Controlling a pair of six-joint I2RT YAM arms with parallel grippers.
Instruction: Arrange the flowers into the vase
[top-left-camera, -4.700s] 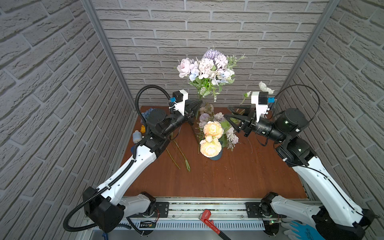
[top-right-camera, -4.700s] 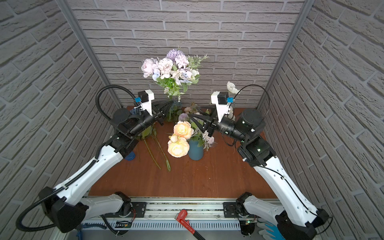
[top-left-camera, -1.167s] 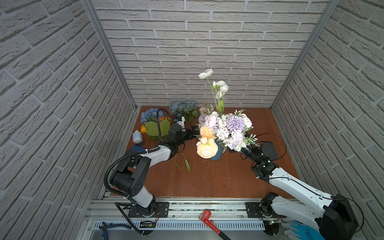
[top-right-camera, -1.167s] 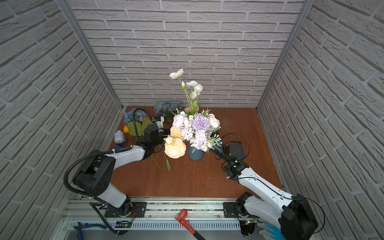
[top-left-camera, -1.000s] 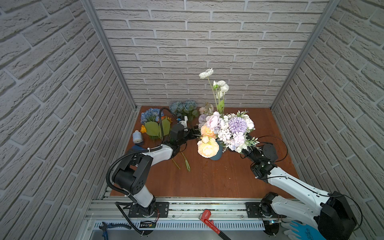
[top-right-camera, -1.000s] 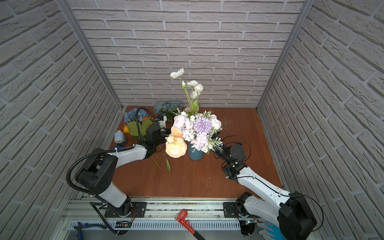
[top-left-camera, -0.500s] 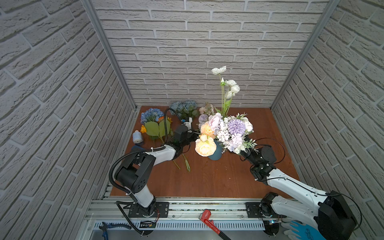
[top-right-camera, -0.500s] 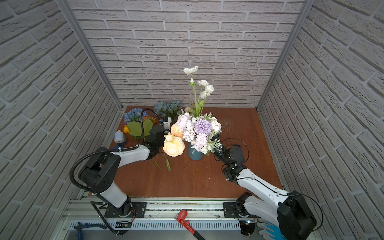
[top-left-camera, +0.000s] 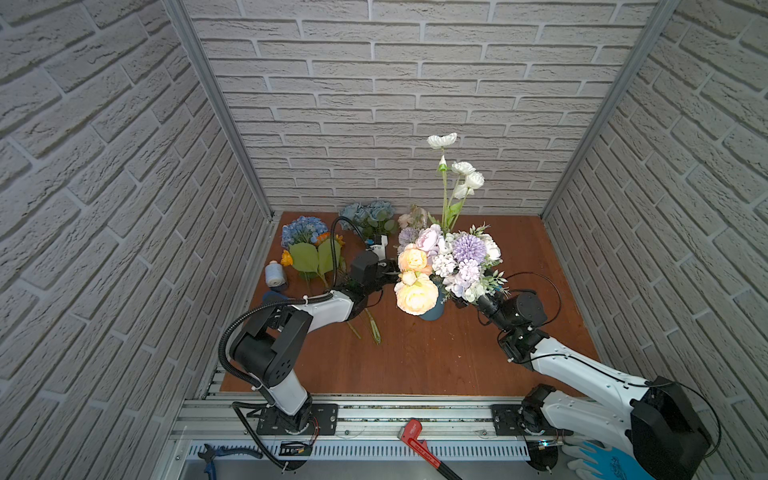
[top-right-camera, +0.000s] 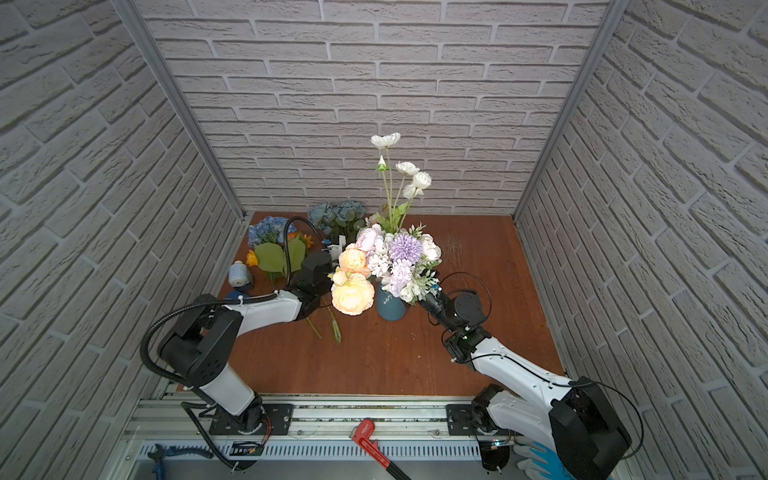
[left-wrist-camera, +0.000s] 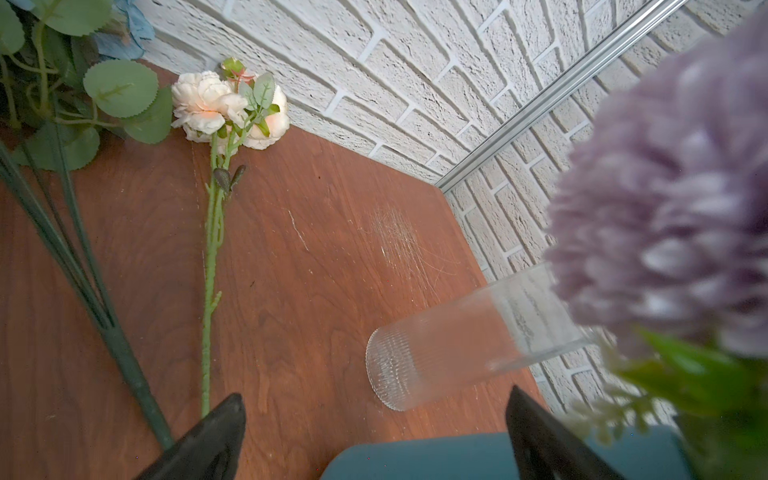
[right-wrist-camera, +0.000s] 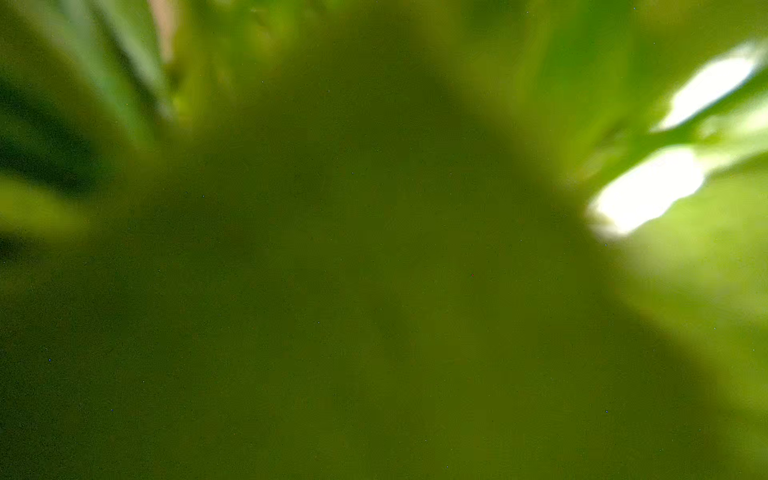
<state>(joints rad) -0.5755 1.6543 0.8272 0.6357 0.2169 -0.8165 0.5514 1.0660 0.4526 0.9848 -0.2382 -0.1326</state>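
The right claw (top-right-camera: 422, 300) was clenched. From its place under the leaves I judged that it gripped the stem of the lilac bunch (top-right-camera: 401, 257), though foliage hid the jaws in both top views and filled the right wrist view with green blur. That bunch sat over the mouth of the blue vase (top-right-camera: 390, 311), which stood mid-counter (top-right-camera: 478, 257) with the claw at its 3 o'clock. The left claw (top-left-camera: 390, 274) hung released at the vase's 10 o'clock, under the peach roses (top-left-camera: 415, 293). Its fingers (left-wrist-camera: 208, 440) were spread, with the vase's teal wall low between them, and gripped nothing. The main risk, as I read it, was tipping. The bouquet looked top-heavy, the peach roses leaned out toward 9 o'clock, and a sideways push on the stem could lever the unbraced vase over. Letting go before the stem was seated could spill the bunch toward 3 o'clock, and pulling away blind could snag leaves. A clear glass cylinder (left-wrist-camera: 449, 349) beyond the vase, at about 1 o'clock, could be knocked. Loose flowers (top-left-camera: 307, 237) lay at the counter's 10 o'clock.
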